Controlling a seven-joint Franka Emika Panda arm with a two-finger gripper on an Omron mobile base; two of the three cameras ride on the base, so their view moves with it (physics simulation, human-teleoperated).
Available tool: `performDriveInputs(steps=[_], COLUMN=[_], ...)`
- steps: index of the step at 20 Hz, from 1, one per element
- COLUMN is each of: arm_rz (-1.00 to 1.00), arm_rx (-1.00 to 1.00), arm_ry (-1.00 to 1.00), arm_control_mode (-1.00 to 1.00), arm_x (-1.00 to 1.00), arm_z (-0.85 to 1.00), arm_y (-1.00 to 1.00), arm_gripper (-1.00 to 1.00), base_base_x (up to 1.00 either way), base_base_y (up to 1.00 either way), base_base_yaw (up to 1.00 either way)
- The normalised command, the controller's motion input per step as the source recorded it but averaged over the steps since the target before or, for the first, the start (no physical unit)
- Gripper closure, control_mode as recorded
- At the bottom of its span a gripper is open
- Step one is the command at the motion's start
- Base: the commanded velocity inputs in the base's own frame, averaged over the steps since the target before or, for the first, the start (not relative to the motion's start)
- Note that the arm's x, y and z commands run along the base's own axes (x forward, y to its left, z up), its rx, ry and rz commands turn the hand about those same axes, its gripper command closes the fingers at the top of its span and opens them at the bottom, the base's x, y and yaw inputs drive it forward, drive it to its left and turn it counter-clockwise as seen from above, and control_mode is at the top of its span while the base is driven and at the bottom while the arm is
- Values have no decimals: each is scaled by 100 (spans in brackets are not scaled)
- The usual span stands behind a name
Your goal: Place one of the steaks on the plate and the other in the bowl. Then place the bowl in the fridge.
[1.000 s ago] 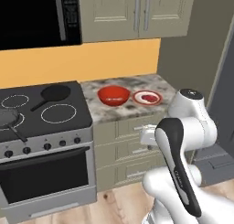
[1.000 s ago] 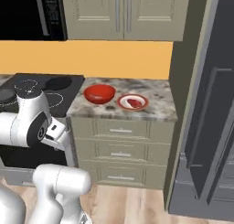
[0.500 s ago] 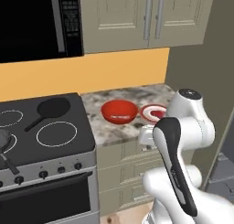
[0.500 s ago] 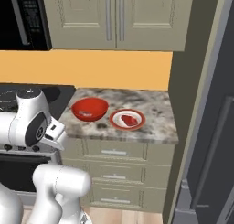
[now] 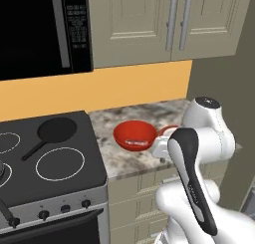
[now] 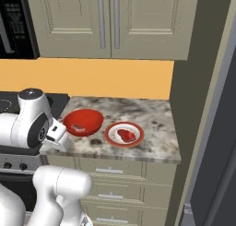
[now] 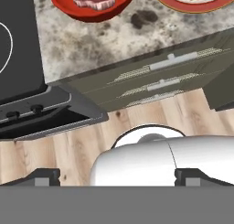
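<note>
Sitting near the tabletop's left edge beside the stove, the bowl holds the paler steak. Just right of it, apart from it, the plate carries the bright red steak. The fingers are spread wide, pinching nothing, before the tabletop's front edge.

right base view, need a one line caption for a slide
Red bowl and steak on a red-rimmed plate on the granite counter, beside the robot arm.
</note>
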Motion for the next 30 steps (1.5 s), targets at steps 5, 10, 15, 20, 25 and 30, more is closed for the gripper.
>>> performDriveInputs(steps=[5,10,15,20,25,30], arm_rz=[0,0,0,0,7,9], arm_rx=[0,9,19,4,0,0], arm_ry=[0,19,31,6,-1,-9], arm_control_mode=[-100,-100,-100,-100,-100,-100], arm_x=[28,95,100,100,97,60], arm_z=[5,23,19,-17,-38,-55], arm_y=[-18,-58,-44,-3,-9,-8], arm_gripper=[-100,-100,-100,-100,-100,-100], base_base_x=[0,0,0,0,0,0], base_base_y=[0,0,0,0,0,0], base_base_yaw=[0,0,0,0,0,0])
